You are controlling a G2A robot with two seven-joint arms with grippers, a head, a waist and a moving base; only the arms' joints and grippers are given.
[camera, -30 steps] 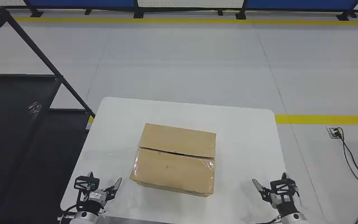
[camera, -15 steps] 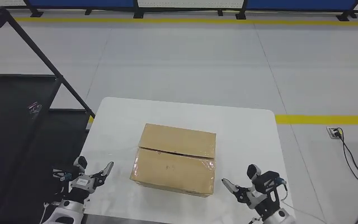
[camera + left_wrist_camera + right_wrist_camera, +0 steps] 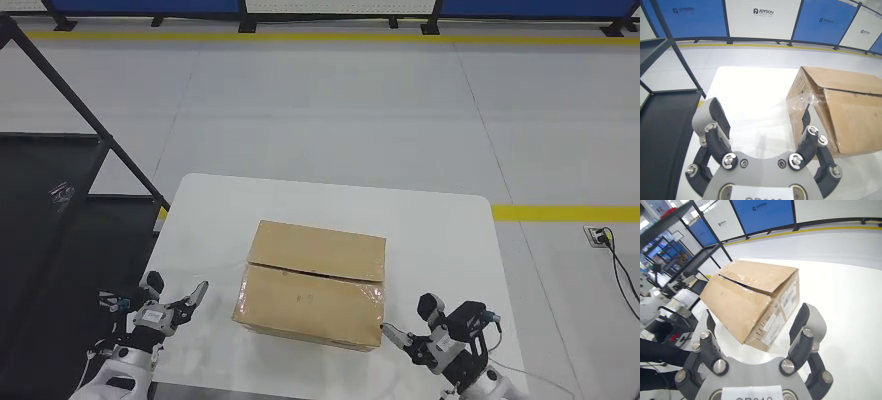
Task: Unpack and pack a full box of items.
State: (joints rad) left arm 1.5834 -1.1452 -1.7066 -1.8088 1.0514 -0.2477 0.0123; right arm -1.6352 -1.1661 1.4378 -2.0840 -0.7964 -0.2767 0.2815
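Flanking the shut box [image 3: 315, 285], left gripper [image 3: 176, 291] and right gripper [image 3: 409, 320] hang wide open, empty. Unpacking looks unstarted; flaps [image 3: 318, 250] need prying apart

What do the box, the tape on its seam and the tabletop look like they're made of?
Cardboard box: brown cardboard, matte, creased at the flap edges.
Tape: clear plastic film, glossy, crinkled at the box corner.
Table: smooth white top with faint reflections; perhaps laminate or painted board, unclear which.
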